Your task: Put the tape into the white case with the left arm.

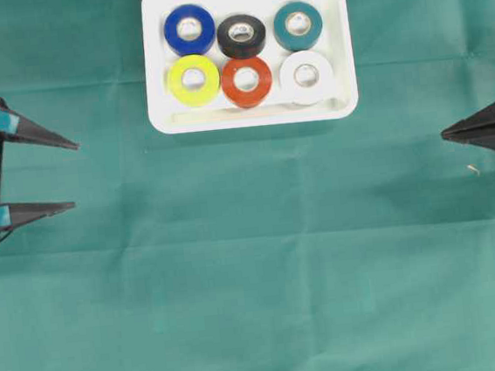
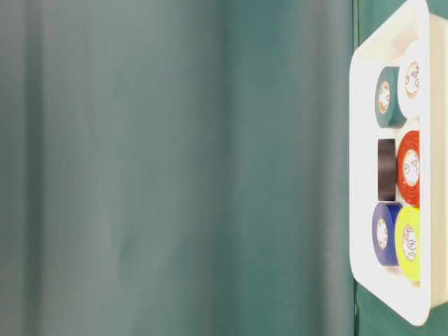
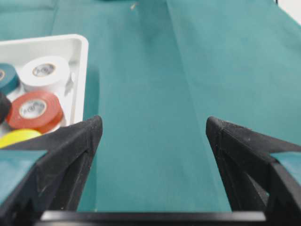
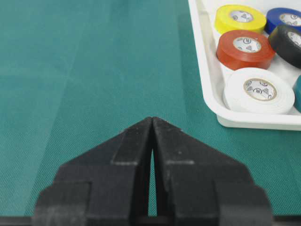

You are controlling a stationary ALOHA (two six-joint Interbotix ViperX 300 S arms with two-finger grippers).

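Green cloth covers the bench [image 1: 255, 264] from edge to edge, creased in a few soft folds, with only a small pale scrap lying loose on it. All the tape in view sits in the case [image 1: 158, 62]: six rolls in two rows, blue [image 1: 189, 29], black [image 1: 242, 35] and teal [image 1: 298, 24] behind, yellow [image 1: 193, 79], red [image 1: 246, 81] and white [image 1: 306, 76] in front, close-packed and flat on their sides. By that count the case looks full and the task done.

A roll of this kind is likely light and stiff, a hard card core under smooth vinyl that could slip a little. The surest hold would be across the outer rim, or one finger through the core hole and one outside. Packed this tight, there is little room to get fingers down between neighbours.

Left pincer [image 1: 67, 175] stands wide apart at the left edge of the bench, holding nothing and touching nothing, well clear of the case. Right pincer [image 1: 446, 134] is pressed together to a point at the right edge, empty too, resting off to the side.
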